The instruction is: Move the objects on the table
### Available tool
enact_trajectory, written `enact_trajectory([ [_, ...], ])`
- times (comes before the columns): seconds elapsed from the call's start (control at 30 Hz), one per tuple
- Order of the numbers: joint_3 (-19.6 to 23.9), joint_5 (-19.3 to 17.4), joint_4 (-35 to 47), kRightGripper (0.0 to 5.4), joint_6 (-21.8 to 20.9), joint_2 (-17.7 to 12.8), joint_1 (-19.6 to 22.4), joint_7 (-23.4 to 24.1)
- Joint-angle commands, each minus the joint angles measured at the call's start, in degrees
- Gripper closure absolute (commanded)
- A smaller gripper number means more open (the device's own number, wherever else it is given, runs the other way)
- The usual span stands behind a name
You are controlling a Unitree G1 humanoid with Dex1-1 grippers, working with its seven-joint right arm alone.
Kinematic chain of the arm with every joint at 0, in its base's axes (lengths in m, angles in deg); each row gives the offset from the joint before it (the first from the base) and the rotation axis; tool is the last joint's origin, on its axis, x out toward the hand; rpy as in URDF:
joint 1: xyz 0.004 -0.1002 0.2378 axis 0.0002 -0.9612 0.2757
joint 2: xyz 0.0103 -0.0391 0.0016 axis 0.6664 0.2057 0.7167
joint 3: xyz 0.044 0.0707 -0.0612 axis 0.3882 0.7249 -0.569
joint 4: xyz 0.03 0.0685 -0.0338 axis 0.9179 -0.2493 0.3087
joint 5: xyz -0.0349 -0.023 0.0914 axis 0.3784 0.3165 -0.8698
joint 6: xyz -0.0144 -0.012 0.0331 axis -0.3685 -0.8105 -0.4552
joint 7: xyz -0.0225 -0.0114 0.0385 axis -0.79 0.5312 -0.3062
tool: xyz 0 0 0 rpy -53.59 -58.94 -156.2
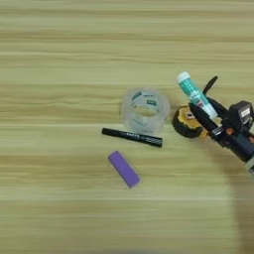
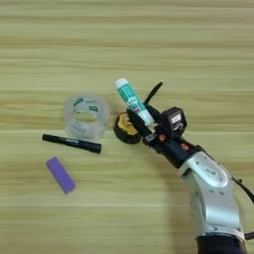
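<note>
Five small objects show on the worktop (image 2: 149, 39). One, the glue stick (image 2: 131, 101), is pinched in the claw (image 2: 141, 119) above the tape measure (image 2: 125, 130). Left of it sits the hollow tape roll (image 2: 86, 116), then the marker (image 2: 72, 143) and eraser (image 2: 60, 174).

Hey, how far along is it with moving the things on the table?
Nothing looks set down in a new place yet. In hand: the right gripper is shut on the glue stick, carried above the yellow tape measure. Left: the clear tape roll, the black marker and the purple eraser lie untouched on the table, along with the tape measure.
</note>
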Motion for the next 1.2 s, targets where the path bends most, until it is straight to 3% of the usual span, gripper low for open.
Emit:
enact_trajectory([
  [0.03, 2.17, 3.16, -1.63, 3.71, -4.2, -2.47, 5.07, 3.9],
  [0.4, 3.27, 5.43, -3.58, 3.71, -7.98, -2.69, 7.03, 6.5],
  [0.63, -0.68, 6.24, 3.74, 3.71, -7.7, -2.23, 5.63, 3.91],
  [0.8, -4.19, 7.62, 7.27, 3.71, -4.93, -2.26, 6.68, 2.66],
  [1.0, -10.95, 6.89, 14.3, 3.71, -3.64, 0.29, 2.37, -0.61],
  [1.2, -16.76, 5.32, 20.58, 3.71, -2.32, -0.1, -3.36, -6.25],
])
